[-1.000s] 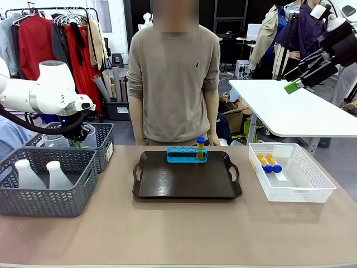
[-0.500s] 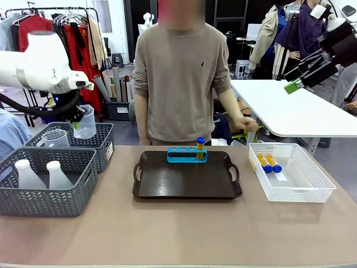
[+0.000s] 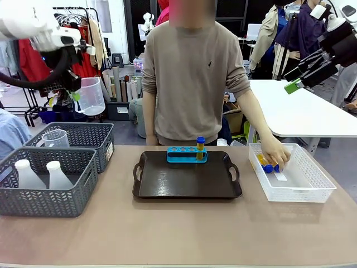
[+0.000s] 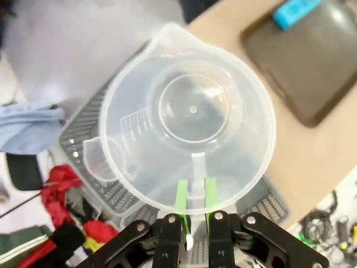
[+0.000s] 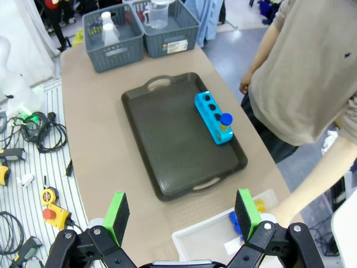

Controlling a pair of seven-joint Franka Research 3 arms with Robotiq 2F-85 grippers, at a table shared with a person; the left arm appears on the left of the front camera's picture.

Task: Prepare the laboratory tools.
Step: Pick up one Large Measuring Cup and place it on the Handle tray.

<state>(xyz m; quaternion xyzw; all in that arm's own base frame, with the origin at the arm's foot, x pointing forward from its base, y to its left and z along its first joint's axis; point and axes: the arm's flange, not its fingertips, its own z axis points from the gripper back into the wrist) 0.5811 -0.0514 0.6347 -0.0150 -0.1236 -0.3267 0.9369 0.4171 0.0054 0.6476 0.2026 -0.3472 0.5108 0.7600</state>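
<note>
Pinched by only 1 thin handle in the left gripper (image 4: 193, 196), high at 10 o'clock from the tray (image 3: 187, 181), the beaker (image 4: 192, 111) could twist loose and drop, while the right gripper (image 5: 181, 214) hangs spread.

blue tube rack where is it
Front view: the blue tube rack sits mid-table at the far edge of the dark brown tray, one capped test tube in its rightmost hole.

Bright, even indoor light.
Soft shadows under tray (image 3: 187, 181); left wrist view blurred around beaker (image 4: 189, 123), bent at edges.
</note>
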